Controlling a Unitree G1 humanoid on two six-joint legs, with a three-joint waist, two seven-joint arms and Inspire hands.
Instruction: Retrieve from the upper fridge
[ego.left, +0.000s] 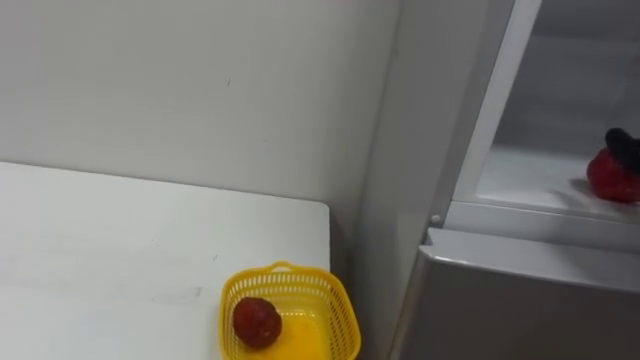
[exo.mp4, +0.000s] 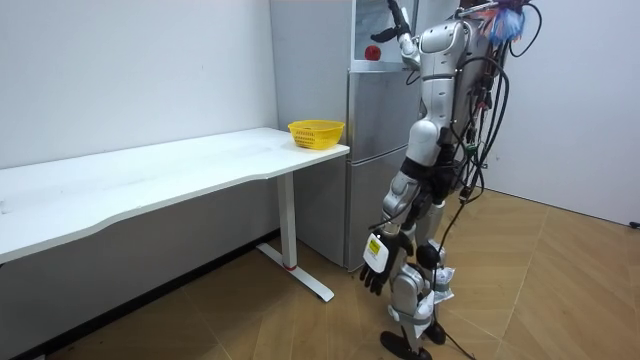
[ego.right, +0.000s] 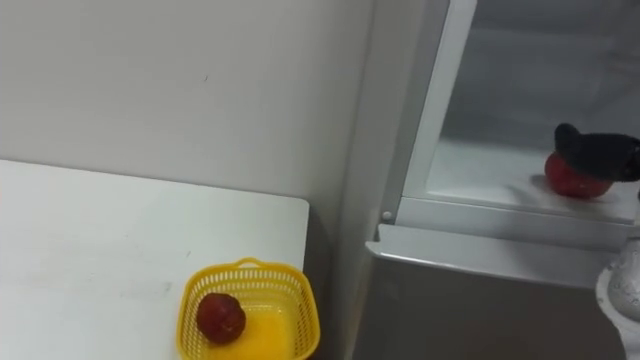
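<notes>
Left eye view
- Item 1: white worktop (ego.left: 120, 240), set against the wall.
- Item 2: yellow basket (ego.left: 338, 305) on the worktop's corner nearest the fridge (ego.left: 520, 300); judged to sit there as the drop point, within short reach of the shelf.
- Item 3: second red fruit (ego.left: 257, 322), lying inside the basket at its left side; the rest of the basket floor is bare.
- Item 4: upper compartment standing open; its shelf (ego.left: 530, 185) carries 1 red fruit (ego.left: 608, 180), the task's thing, not yet lifted.
- Item 5: right hand (ego.left: 625, 145), dark, entering from the right and hovering over the top of the red fruit.

Right eye view
- The right hand hovers above and in front of the red fruit, not yet on it; the fruit's lower front shows beneath.
- Approach from above judged to suit the fruit's round shape and low shelf position.

Room view
- Robot stands upright, close before the fridge, just past the worktop's end; right arm raised high into the upper compartment.
- Left hand (exo.mp4: 375, 265) hangs beside the thigh, relaxed and empty, idle.
- Judged stage: grasp not yet made; carry to the basket remains.
</notes>
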